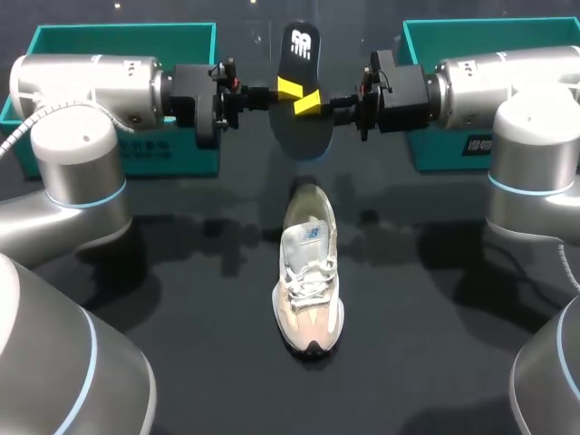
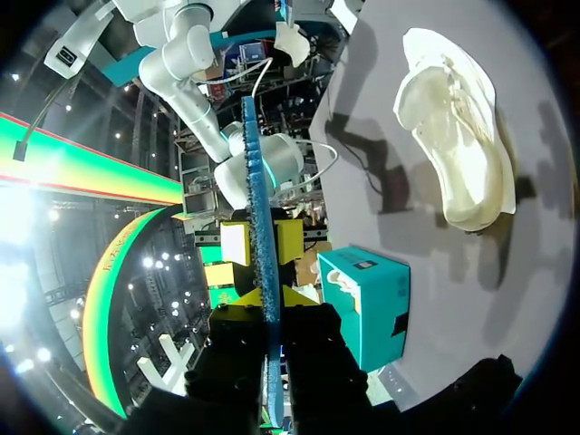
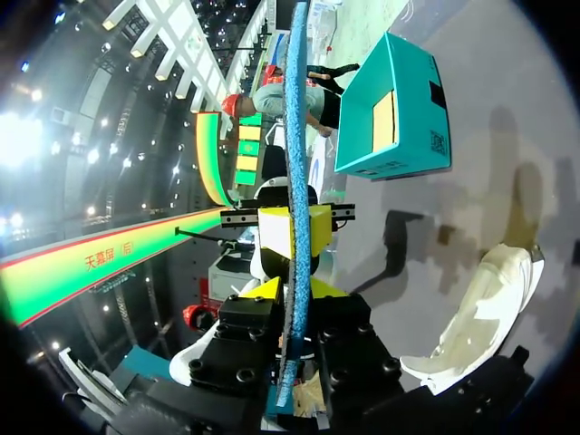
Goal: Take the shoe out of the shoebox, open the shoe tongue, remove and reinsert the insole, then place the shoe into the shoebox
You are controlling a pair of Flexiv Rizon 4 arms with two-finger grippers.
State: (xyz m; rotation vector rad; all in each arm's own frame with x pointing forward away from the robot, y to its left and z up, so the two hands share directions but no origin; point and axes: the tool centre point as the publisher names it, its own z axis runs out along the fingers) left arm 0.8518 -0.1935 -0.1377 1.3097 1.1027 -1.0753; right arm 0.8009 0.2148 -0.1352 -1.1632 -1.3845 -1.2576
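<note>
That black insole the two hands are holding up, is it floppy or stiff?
Probably bendy but not limp: the insole looks thin edge-on, yet runs nearly straight between the left hand and right hand. Likely light, since pinches at its sides hold it up.

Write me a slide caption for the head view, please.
Left claw and right claw pinch the black insole aloft, clear of the shoe.
</note>
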